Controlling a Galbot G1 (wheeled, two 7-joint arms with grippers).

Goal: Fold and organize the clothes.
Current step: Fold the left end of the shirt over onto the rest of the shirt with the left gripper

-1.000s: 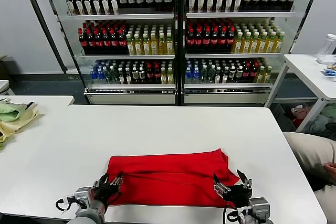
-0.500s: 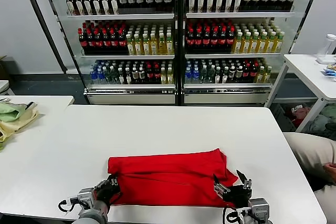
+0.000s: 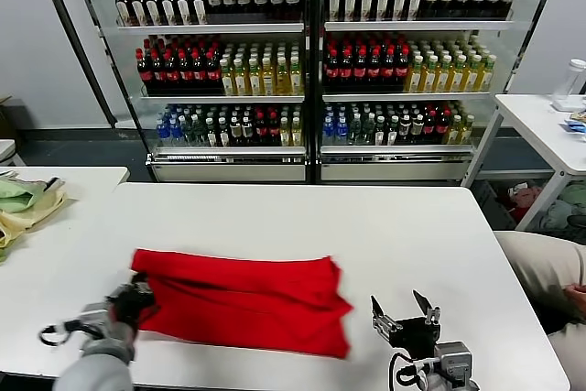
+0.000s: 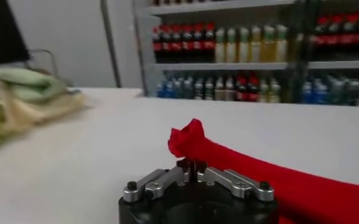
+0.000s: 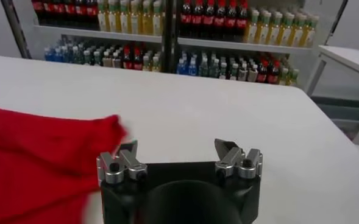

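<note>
The red T-shirt [image 3: 243, 301] lies folded into a long band on the white table [image 3: 302, 217], its plain side showing. My left gripper [image 3: 135, 298] is shut on the shirt's left end, near the table's front left. In the left wrist view the pinched red cloth [image 4: 188, 137] bunches up above my left gripper [image 4: 192, 168]. My right gripper [image 3: 401, 313] is open and empty at the front right, apart from the shirt's right end. In the right wrist view my right gripper [image 5: 178, 152] is open, with the red cloth [image 5: 39, 158] beside it.
A pale green and yellow cloth pile [image 3: 23, 203] lies on a side table at the far left. Drink coolers [image 3: 311, 61] stand behind the table. Another white table [image 3: 549, 125] is at the right, and a person's leg [image 3: 545, 272] is by the right edge.
My left gripper has pulled the shirt to the left across the table. The shirt's right end has slid away from my open right gripper, which has stayed in place.
</note>
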